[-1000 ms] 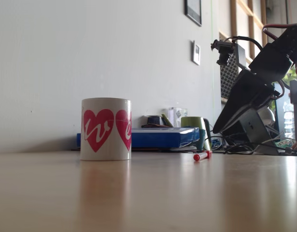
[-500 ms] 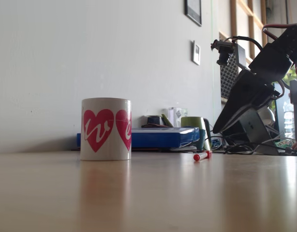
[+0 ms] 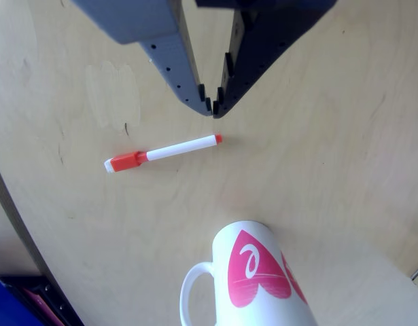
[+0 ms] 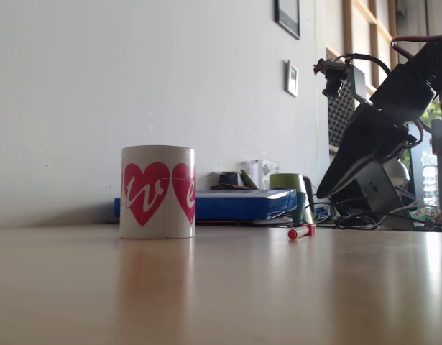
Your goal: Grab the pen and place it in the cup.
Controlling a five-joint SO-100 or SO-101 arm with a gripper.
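Observation:
The pen lies flat on the wooden table, its orange-red cap to the left in the other view; in the fixed view the pen is a small red-capped shape right of centre. My gripper hovers just above the pen's small red end, fingertips touching and holding nothing. In the fixed view the gripper points down and left, above and to the right of the pen. The cup, white with pink-red hearts, stands upright at the bottom of the other view, handle to the left; in the fixed view the cup stands left of the pen.
A blue flat box and a green mug sit behind at the wall, with cables by the arm's base. The table edge curves down the left of the other view.

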